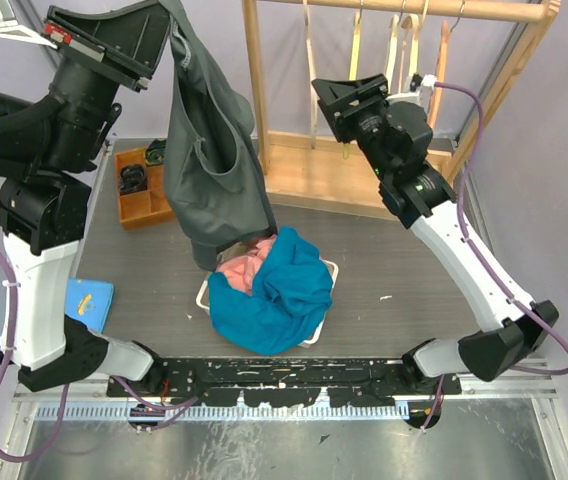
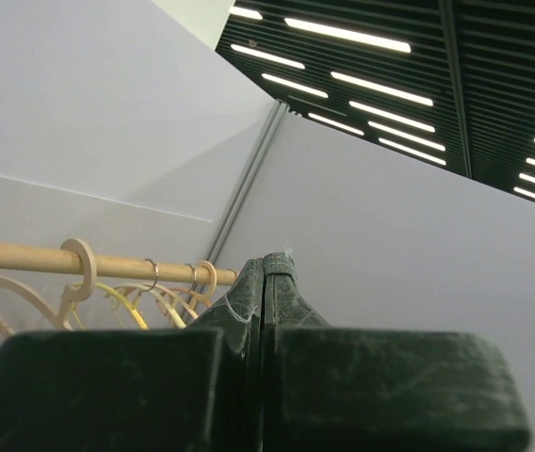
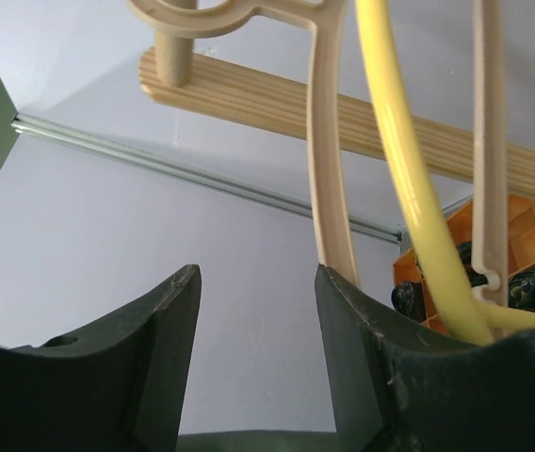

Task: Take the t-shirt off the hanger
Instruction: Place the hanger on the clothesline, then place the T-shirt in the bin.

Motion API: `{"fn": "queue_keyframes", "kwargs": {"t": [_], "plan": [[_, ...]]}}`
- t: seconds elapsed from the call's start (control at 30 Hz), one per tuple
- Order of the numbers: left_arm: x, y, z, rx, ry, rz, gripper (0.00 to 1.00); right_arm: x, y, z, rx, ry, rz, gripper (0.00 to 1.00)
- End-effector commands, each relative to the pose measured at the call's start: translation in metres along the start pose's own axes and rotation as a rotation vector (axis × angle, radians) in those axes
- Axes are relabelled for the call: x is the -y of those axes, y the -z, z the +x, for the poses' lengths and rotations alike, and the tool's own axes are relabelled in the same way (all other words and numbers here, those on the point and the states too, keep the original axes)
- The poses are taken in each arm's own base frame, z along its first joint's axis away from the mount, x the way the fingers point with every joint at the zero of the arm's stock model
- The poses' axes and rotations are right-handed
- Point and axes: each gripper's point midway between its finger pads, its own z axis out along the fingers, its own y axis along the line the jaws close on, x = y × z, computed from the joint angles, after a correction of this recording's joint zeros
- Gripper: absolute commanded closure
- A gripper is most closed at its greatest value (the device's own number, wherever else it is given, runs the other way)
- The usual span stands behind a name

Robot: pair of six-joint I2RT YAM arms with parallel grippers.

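Top external: left tool [image 2: 253, 344] pinches limp grey t-shirt [image 1: 214, 170]; right tool [image 3: 258, 282] gapes beside beige hanger [image 3: 329, 141].

Upper left: grey cotton t-shirt [image 1: 214, 150] hanging from left arm [image 1: 39, 240]. Centre: crumpled blue cloth [image 1: 269, 295] on white tray [image 1: 203, 296]. Upper right: wooden rack [image 1: 254, 90].

Blue cloth [image 1: 89, 298] far L; orange box [image 1: 142, 190] behind it; full basket [image 1: 203, 293] centre.
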Motion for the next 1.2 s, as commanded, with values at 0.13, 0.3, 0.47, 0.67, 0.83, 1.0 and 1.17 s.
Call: {"fn": "queue_keyframes", "kwargs": {"t": [0.13, 0.3, 0.47, 0.67, 0.83, 1.0, 1.17], "plan": [[0.014, -0.002, -0.024, 0.088, 0.011, 0.039, 1.00, -0.070, 0.052, -0.041, 0.098, 0.107, -0.157, 0.42], [0.014, -0.002, -0.030, 0.114, 0.032, 0.034, 1.00, -0.081, 0.066, -0.051, 0.128, 0.172, -0.177, 0.41], [0.023, -0.001, -0.053, 0.215, 0.096, 0.059, 1.00, -0.082, 0.080, -0.058, 0.150, 0.209, -0.170, 0.40], [0.033, -0.003, -0.073, 0.310, 0.220, 0.105, 1.00, -0.075, 0.094, -0.067, 0.194, 0.217, -0.147, 0.39], [0.037, -0.009, -0.082, 0.350, 0.308, 0.136, 1.00, -0.075, 0.105, -0.074, 0.219, 0.231, -0.141, 0.38], [0.038, -0.015, -0.081, 0.356, 0.394, 0.159, 1.00, -0.075, 0.116, -0.080, 0.241, 0.233, -0.140, 0.37], [0.031, -0.019, -0.061, 0.297, 0.431, 0.149, 1.00, -0.075, 0.124, -0.083, 0.248, 0.242, -0.136, 0.37]]}}
